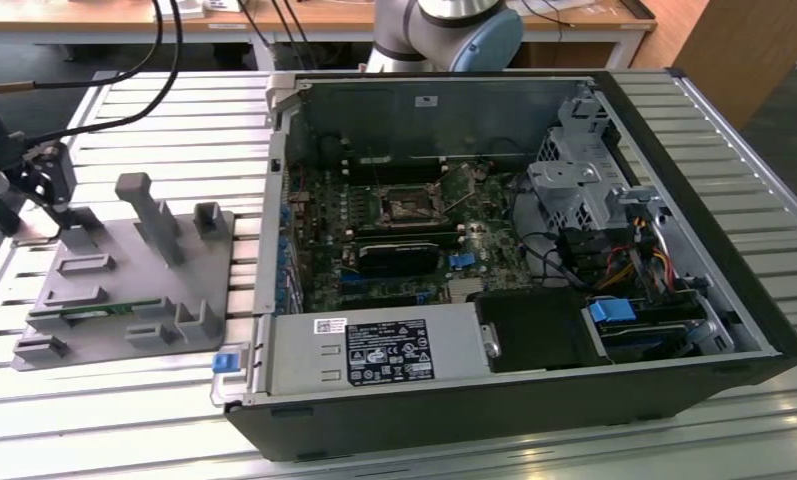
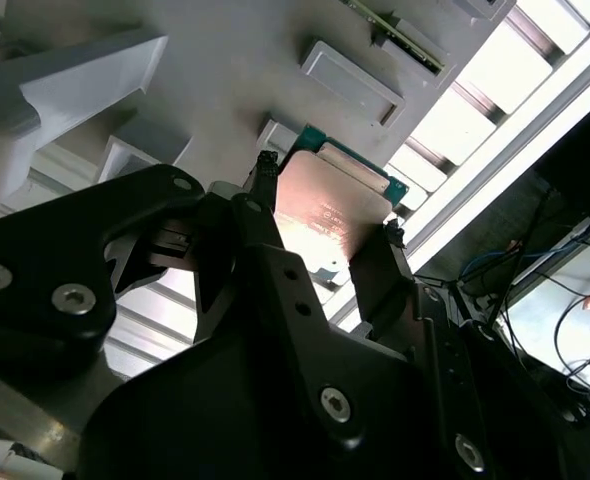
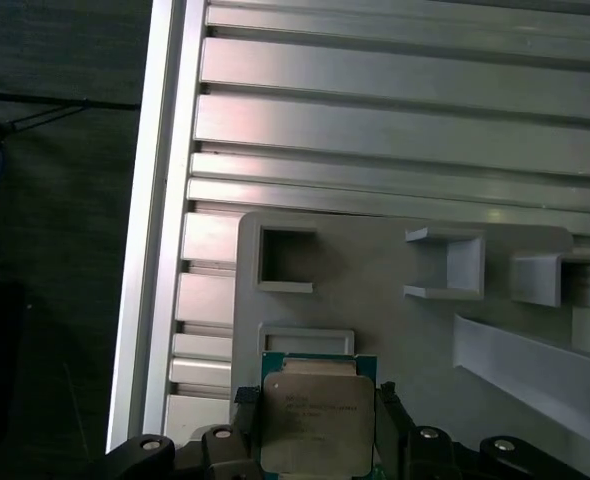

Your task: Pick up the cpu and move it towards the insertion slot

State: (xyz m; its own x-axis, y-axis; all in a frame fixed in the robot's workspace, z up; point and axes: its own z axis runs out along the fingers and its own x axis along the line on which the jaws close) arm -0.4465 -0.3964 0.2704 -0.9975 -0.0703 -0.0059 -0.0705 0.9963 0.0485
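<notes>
Pinching the cpu (image 3: 317,425) by two opposite edges, the gripper (image 2: 327,200) holds it at the gray tray (image 3: 375,262). It looks light, thin, stiff and easy to break, so the edges seem safest.

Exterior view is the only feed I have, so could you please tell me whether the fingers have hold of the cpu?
Observer: Yes. In both wrist views the fingers press on two opposite edges of the cpu.
Operator: Thank you. Which face is turned towards the wrist?
Observer: Its silvery metal top, as the second wrist view shows.
Operator: And what lies behind it?
Observer: In the first wrist view, the grey fixture, with a shallow framed recess right beside the cpu.
</notes>
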